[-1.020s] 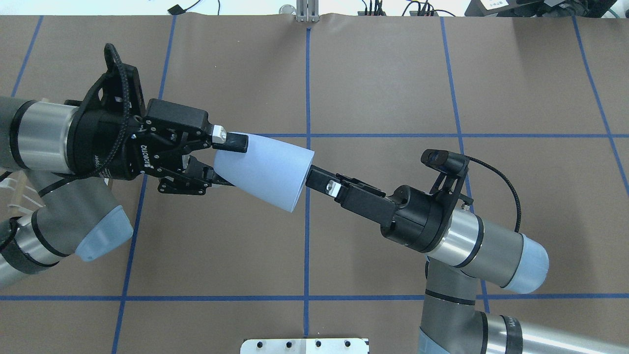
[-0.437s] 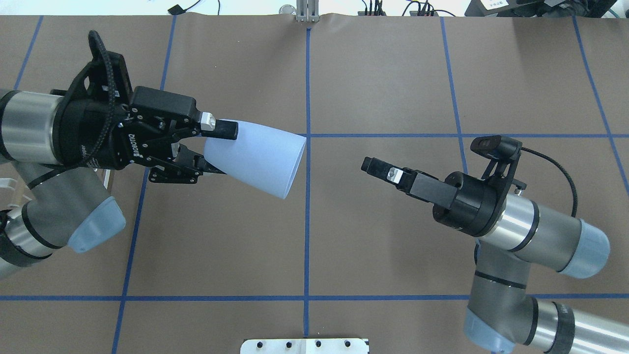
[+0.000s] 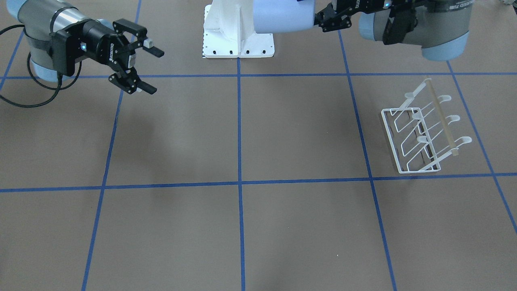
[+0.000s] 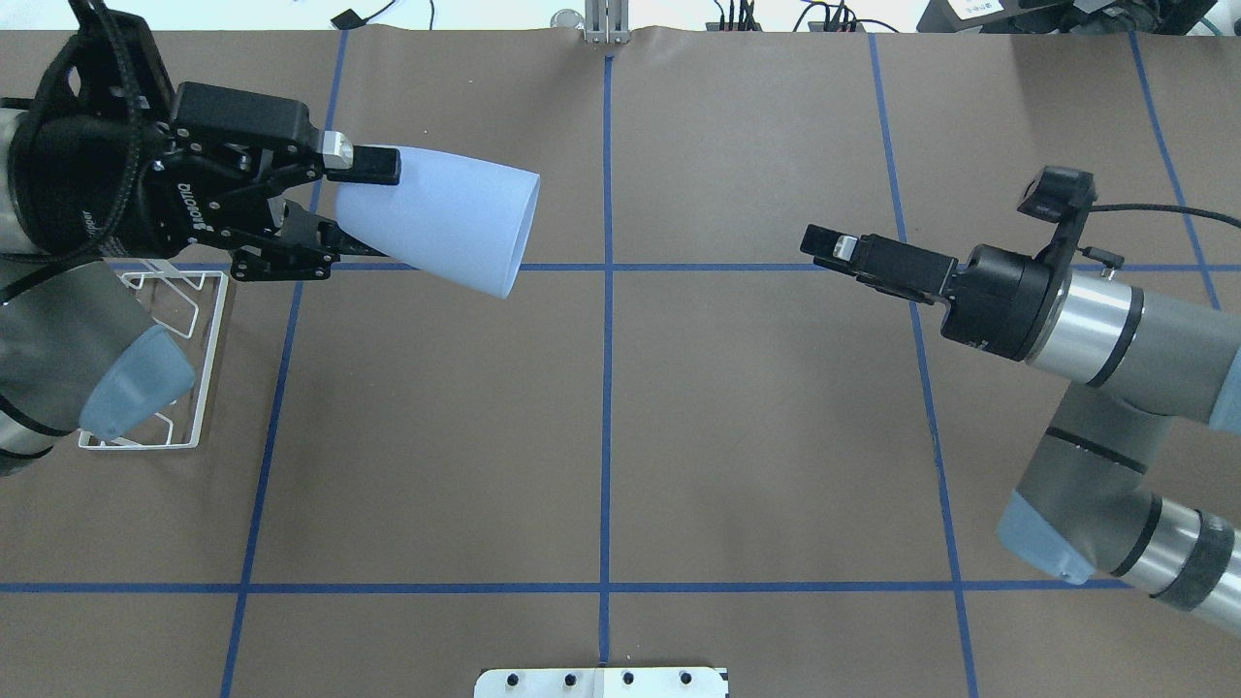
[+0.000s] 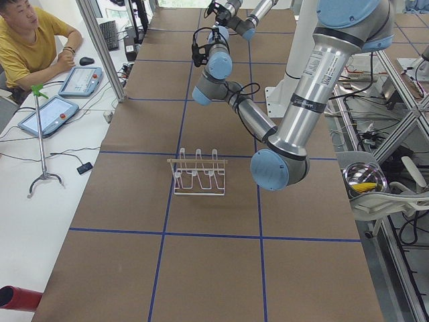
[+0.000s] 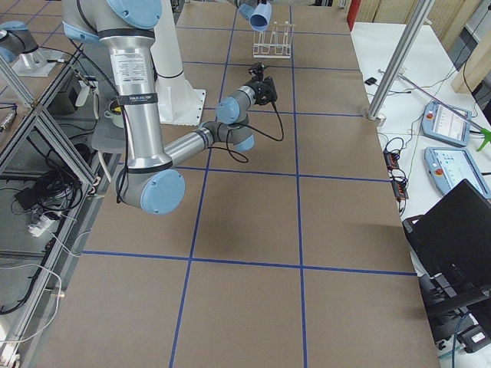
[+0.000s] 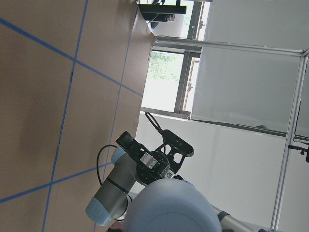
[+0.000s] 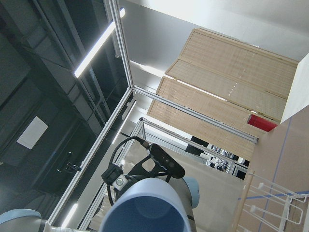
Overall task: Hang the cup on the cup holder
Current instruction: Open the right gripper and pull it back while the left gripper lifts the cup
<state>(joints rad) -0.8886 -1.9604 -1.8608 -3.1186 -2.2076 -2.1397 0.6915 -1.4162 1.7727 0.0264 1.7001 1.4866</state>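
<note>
The light blue cup (image 4: 436, 228) is held in the air on its side, mouth pointing at the right arm. My left gripper (image 4: 373, 208) is shut on its narrow bottom end; both also show in the front view, the cup (image 3: 282, 16) and the gripper (image 3: 323, 18). The white wire cup holder (image 3: 420, 133) with its tan rod stands on the table below and beside the left arm, partly hidden under it in the overhead view (image 4: 189, 359). My right gripper (image 3: 152, 70) is open and empty, well apart from the cup; it also shows in the overhead view (image 4: 819, 242).
The robot's white base plate (image 3: 238, 40) sits at the table's near middle edge. Blue tape lines cross the brown table (image 4: 737, 436). An operator (image 5: 27, 47) sits beside the table's far side with tablets.
My right gripper, which was at the cup's mouth, has drawn back to the right and is open. My left gripper has carried the cup left and toward the far side, over toward the holder.
</note>
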